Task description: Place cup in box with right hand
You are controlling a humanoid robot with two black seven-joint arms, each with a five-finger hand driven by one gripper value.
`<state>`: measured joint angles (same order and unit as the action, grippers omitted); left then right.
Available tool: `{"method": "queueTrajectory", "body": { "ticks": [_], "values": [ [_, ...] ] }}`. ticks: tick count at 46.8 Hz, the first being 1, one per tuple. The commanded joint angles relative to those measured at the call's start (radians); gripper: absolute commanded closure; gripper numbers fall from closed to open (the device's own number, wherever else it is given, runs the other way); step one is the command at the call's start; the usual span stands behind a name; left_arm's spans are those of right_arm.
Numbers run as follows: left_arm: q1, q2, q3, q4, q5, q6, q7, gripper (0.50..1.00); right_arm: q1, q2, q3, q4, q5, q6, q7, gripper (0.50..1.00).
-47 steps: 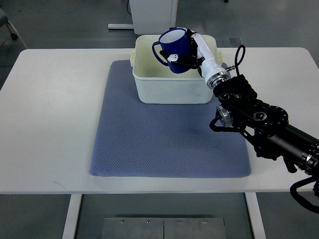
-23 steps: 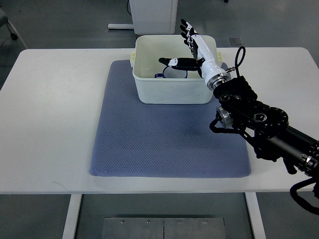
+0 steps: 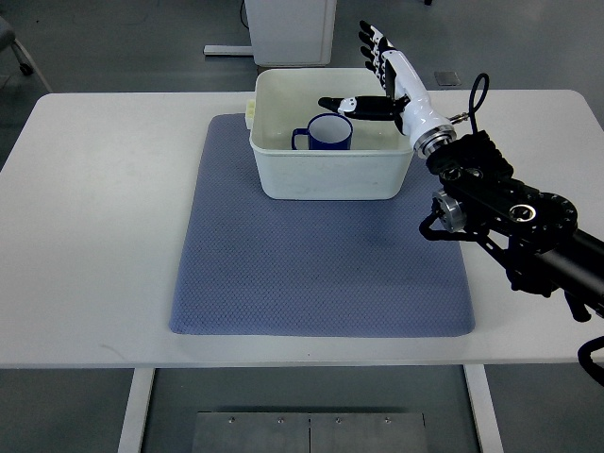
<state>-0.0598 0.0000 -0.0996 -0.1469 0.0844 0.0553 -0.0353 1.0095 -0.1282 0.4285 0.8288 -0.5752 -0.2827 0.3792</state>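
currently: blue cup (image 3: 327, 132) upright inside white box (image 3: 330, 177), handle to the picture's left, resting on box floor, free of any grip. right hand (image 3: 387, 75) above the box's far right corner w/ fingers (image 3: 371, 42) spread and thumb reaching over the box interior near the cup, grasping nothing; black arm runs off toward the right edge. box sits on far end of grey-blue mat (image 3: 311, 255), mat on white table (image 3: 104, 208).

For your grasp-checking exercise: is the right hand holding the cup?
No. The cup stands upright inside the box, and the right hand is open above it, holding nothing.
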Motion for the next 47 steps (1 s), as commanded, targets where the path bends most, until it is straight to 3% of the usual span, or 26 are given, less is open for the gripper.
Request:
{"method": "queueTrajectory", "body": {
  "ticks": [1, 11, 25, 47],
  "values": [
    [0.000, 0.000, 0.000, 0.000, 0.000, 0.000, 0.000, 0.500, -0.005, -0.047, 0.009, 0.039, 0.000, 0.002, -0.008, 0.507],
    [0.000, 0.000, 0.000, 0.000, 0.000, 0.000, 0.000, 0.500, -0.066, -0.125, 0.124, 0.090, 0.000, 0.031, -0.065, 0.507],
    [0.000, 0.000, 0.000, 0.000, 0.000, 0.000, 0.000, 0.500, -0.236, -0.151, 0.395, 0.133, -0.012, 0.194, -0.197, 0.500],
    [0.000, 0.000, 0.000, 0.000, 0.000, 0.000, 0.000, 0.500, -0.377, -0.111, 0.541, 0.131, -0.005, 0.214, -0.195, 0.500]
  ]
}}
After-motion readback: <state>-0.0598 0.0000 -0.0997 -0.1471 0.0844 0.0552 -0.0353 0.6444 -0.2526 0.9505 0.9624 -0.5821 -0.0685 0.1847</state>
